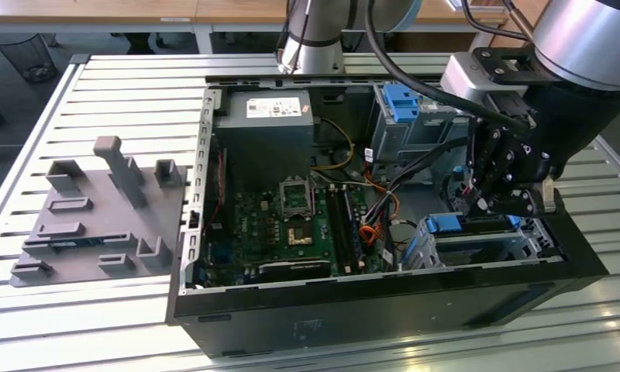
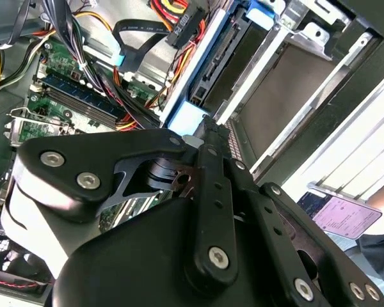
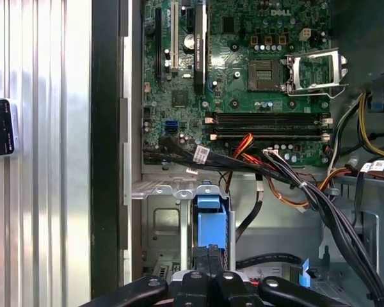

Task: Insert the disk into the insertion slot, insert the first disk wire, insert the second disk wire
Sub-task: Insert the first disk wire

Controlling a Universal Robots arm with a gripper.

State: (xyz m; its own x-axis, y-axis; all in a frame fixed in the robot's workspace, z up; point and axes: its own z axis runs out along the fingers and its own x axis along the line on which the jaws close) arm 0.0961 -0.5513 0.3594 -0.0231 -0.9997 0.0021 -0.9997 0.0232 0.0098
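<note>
The disk's bright blue frame (image 1: pixel 446 225) lies in the insertion slot (image 1: pixel 493 249), the low silver cage at the case's corner on the exterior view's right. My gripper (image 1: pixel 508 208) hangs right over it. In the first wrist view my gripper (image 3: pixel 208 260) has its fingers together, tips at the end of the blue frame (image 3: pixel 210 219) inside the silver cage (image 3: pixel 161 217). They do not pinch the frame. In the second wrist view my gripper (image 2: pixel 208 126) points at the blue frame (image 2: pixel 184 119). A loose black flat wire (image 2: pixel 136 33) and red-orange wires (image 2: pixel 173 11) hang beside the cage.
The open computer case (image 1: pixel 372 306) lies on a slatted metal table (image 1: pixel 114 85), with the motherboard (image 1: pixel 284 225) and a cable bundle (image 3: pixel 294 185) crossing it. A taller grey cage with a blue tab (image 1: pixel 403 101) stands behind. A grey fixture plate (image 1: pixel 93 217) is on the exterior view's left. A phone (image 3: pixel 0 128) lies beside the case.
</note>
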